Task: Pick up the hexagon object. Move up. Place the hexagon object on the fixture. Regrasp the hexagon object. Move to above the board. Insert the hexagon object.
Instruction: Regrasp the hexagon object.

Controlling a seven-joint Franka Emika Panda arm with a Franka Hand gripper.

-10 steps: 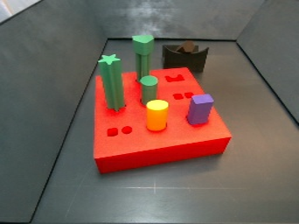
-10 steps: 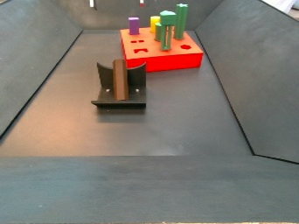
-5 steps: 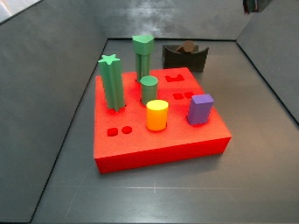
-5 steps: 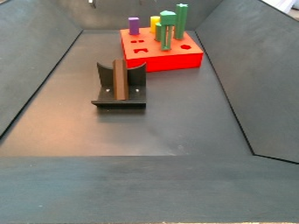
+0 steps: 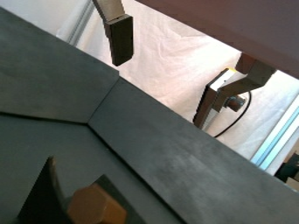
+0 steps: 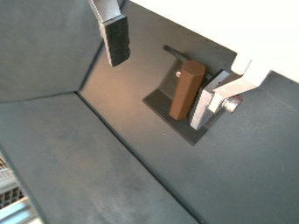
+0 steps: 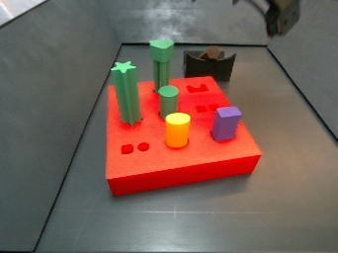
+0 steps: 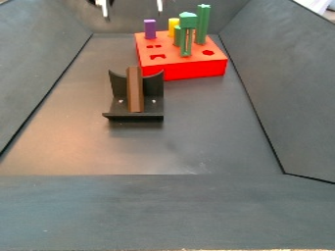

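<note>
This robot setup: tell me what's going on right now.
Nothing is held yet. The pincer hangs open and empty high above the floor, over the fixture. The hexagon object stands upright in the fixture, apart from the red board, untouched. The pickup is not yet begun.

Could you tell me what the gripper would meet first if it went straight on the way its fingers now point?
Probably the fixture: in a wrist view it lies between and beyond the open, empty gripper, which is high above the floor. Depth is unclear, so it might just miss it.

Silver gripper [image 6: 170,66] fingers, dark pads
</note>
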